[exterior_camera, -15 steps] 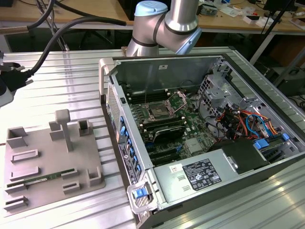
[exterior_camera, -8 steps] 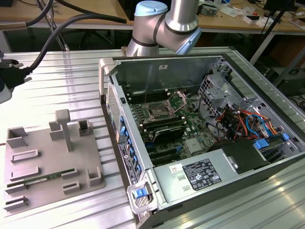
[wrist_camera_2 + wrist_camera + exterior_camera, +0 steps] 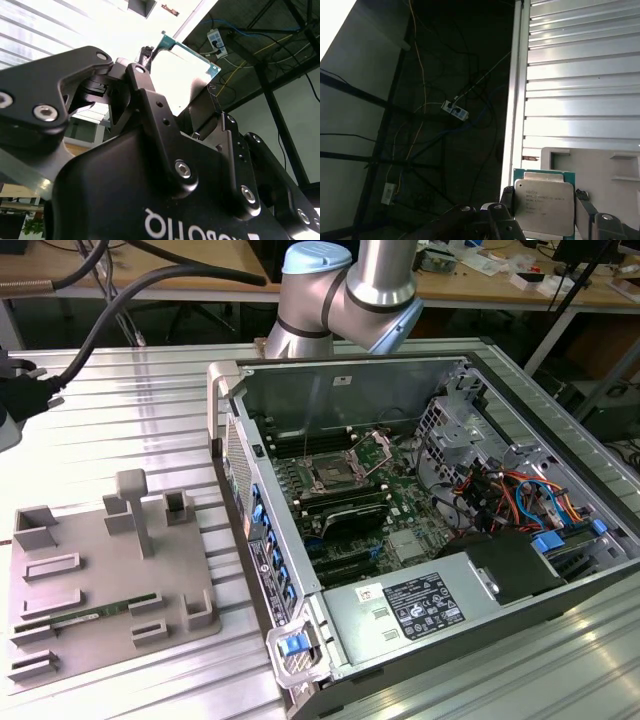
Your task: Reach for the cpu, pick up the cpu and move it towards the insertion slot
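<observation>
The claw [image 3: 545, 210] grips the cpu [image 3: 544, 206] by two opposite edges, over the ribbed table [image 3: 580, 75] and beside its edge; the grey tray [image 3: 600, 167] lies under the chip. In my judgement the carry goes well if the chip stays level and the grip steady on the way to the open case [image 3: 420, 500], where the slot [image 3: 330, 477] sits on the board. Count: one case, one tray, one slot, one cpu.

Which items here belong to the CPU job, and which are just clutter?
Job:
- cpu, between the fingers of the pincer
- insertion slot in the open computer case

Lying about:
- grey fixture tray
- green memory stick on it
- power strip
</observation>
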Tool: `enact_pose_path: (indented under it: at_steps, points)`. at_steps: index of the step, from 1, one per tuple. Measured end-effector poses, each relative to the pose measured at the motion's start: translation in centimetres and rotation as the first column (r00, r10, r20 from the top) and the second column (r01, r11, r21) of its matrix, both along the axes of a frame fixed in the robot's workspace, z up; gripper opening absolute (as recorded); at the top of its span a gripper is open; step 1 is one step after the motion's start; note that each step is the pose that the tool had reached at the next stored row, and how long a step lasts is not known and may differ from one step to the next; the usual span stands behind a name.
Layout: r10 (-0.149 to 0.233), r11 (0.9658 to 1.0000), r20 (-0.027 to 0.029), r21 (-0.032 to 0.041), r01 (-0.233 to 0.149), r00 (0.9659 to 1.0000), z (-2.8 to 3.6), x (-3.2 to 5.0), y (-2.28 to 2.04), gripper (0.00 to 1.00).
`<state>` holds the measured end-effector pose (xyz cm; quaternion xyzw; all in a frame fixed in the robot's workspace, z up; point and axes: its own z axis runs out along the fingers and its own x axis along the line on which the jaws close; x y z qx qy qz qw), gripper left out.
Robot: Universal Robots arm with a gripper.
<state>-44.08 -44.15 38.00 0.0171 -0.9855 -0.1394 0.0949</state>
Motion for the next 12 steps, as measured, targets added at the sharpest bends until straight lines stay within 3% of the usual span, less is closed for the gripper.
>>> enact_pose_path:
  at_steps: [12]
  points:
    - [0.0, 0.9999, -0.012, 0.0143, 0.0, 0.9999, 0.49, 0.01, -0.05, 0.55]
